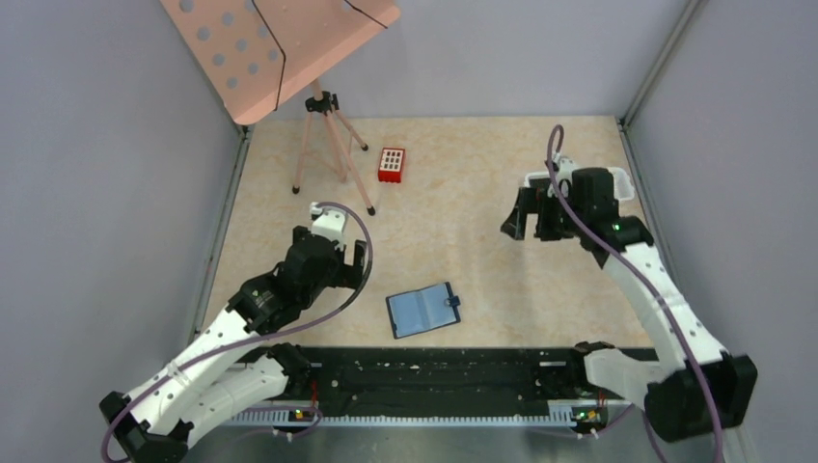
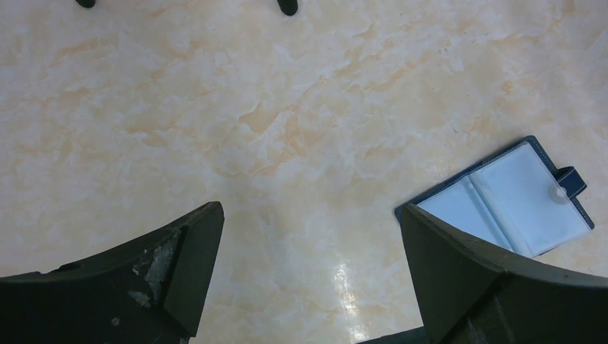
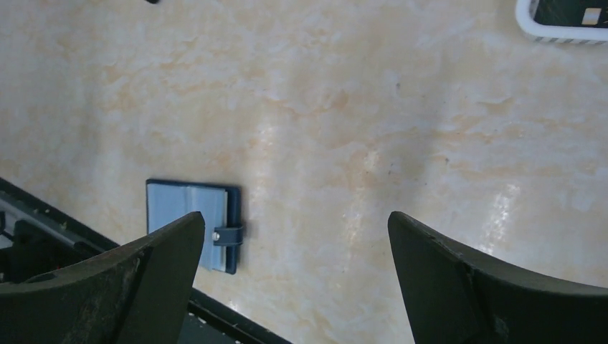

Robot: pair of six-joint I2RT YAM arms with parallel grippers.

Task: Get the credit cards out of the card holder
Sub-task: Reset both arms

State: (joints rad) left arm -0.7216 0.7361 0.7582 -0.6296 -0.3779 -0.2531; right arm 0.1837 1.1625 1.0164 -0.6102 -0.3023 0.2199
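The blue card holder (image 1: 422, 309) lies open and flat near the table's front edge, its snap tab on the right. Its pale grey pockets show in the left wrist view (image 2: 502, 201) and the right wrist view (image 3: 188, 212). My left gripper (image 1: 352, 268) hangs open just left of the holder, with only bare table between its fingers (image 2: 308, 211). My right gripper (image 1: 526, 224) is open, up and to the right of the holder, nothing in it (image 3: 295, 218). A dark flat thing (image 3: 563, 10), perhaps a credit card, lies in the white tray (image 3: 559, 36).
The white tray (image 1: 625, 183) sits at the right wall behind my right wrist. A small red box (image 1: 391, 164) stands mid-back. A tripod (image 1: 328, 145) carrying a pink perforated board (image 1: 275, 43) stands at the back left. A black rail (image 1: 434, 371) runs along the near edge.
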